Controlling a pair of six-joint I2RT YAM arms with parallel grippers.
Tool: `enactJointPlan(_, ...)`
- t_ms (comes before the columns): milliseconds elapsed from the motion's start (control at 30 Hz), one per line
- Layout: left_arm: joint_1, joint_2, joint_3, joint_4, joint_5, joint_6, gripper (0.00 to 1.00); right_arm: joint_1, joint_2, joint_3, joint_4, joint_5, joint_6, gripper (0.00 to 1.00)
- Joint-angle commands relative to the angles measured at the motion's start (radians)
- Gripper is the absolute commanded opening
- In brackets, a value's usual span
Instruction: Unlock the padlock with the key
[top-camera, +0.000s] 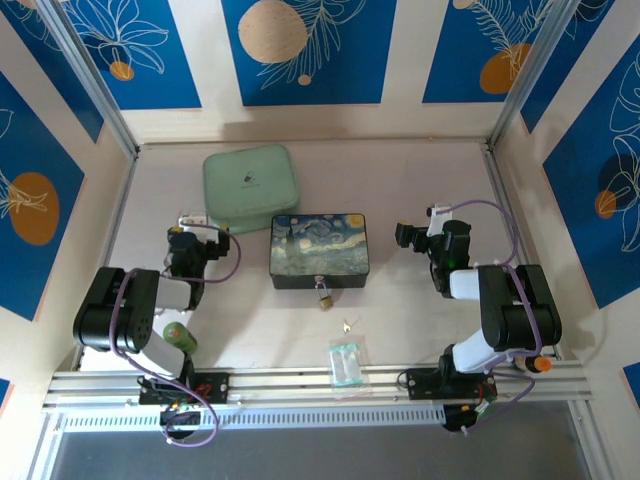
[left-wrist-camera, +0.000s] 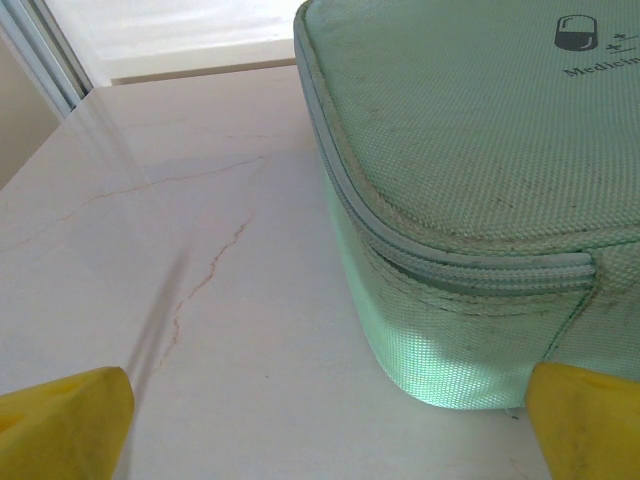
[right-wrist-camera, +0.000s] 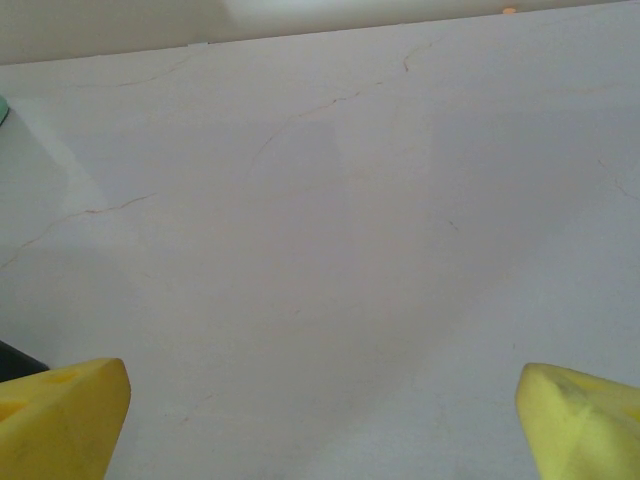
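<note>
The tiny brass padlock (top-camera: 324, 296) hangs from the front clasp of the painted box (top-camera: 319, 250) at mid-table. Just in front of it, slightly right, the small pale-gold key (top-camera: 347, 324) lies loose on the table. My left gripper (top-camera: 194, 222) sits left of the box, open, with nothing between its yellow fingertips (left-wrist-camera: 70, 425); it faces the corner of a mint-green zip case (left-wrist-camera: 480, 200). To the right of the box my right gripper (top-camera: 418, 234) is open over bare table, its yellow fingertips (right-wrist-camera: 60, 415) wide apart.
The mint-green case (top-camera: 250, 183) lies behind the box to the left. A clear plastic packet (top-camera: 346, 362) rests near the front rail. A green object (top-camera: 178, 335) sits by the left arm. Walls enclose the table (top-camera: 420, 180) on three sides.
</note>
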Motion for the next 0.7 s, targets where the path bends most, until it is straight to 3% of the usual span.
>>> enactJointPlan(0, 0.001, 0.006, 0.011, 0.011, 0.02, 0.001, 1.0, -0.005, -0.001, 0.019, 0.006, -0.017, -0.013, 0.99)
enactJointPlan(500, 0.002, 0.004, 0.01, 0.015, 0.02, 0.001, 0.99, -0.005, -0.005, 0.014, 0.012, -0.02, -0.014, 0.99)
enactJointPlan(667, 0.002, -0.14, 0.023, -0.132, -0.017, -0.007, 0.99, 0.001, -0.053, 0.028, -0.05, -0.024, -0.023, 0.99)
